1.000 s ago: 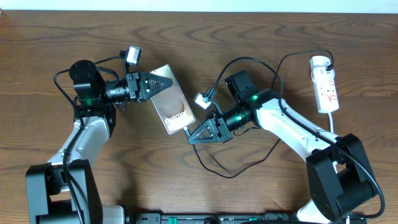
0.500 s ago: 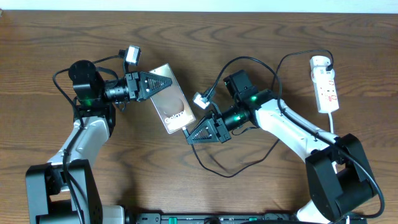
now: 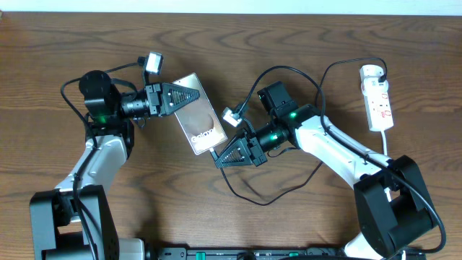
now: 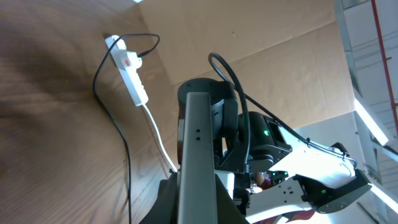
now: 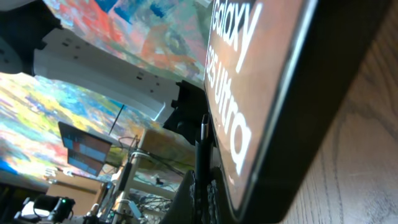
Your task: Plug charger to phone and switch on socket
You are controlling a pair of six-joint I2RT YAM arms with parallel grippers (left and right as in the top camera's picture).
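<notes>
Overhead: left gripper (image 3: 193,97) clamped on the phone (image 3: 202,126) at its far edge. Right gripper (image 3: 220,160) pinched on the charger (image 3: 268,204) tip at the near edge. Socket (image 3: 378,98) well right of the phone.
Left wrist: socket (image 4: 129,70) beyond the phone.
Right wrist: plug close to the phone's edge.
Likely mid-plugging; next, a straight, aligned push.

Overhead view evenly lit and sharp, soft shadows, wrist views blurred close-up — pale reflections glaring across phone (image 5: 255,81) screen.

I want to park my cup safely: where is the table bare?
Bare wood: the far strip beyond the phone, and the near patch between the left arm and the charger loop. Crowded between phone and socket.
</notes>
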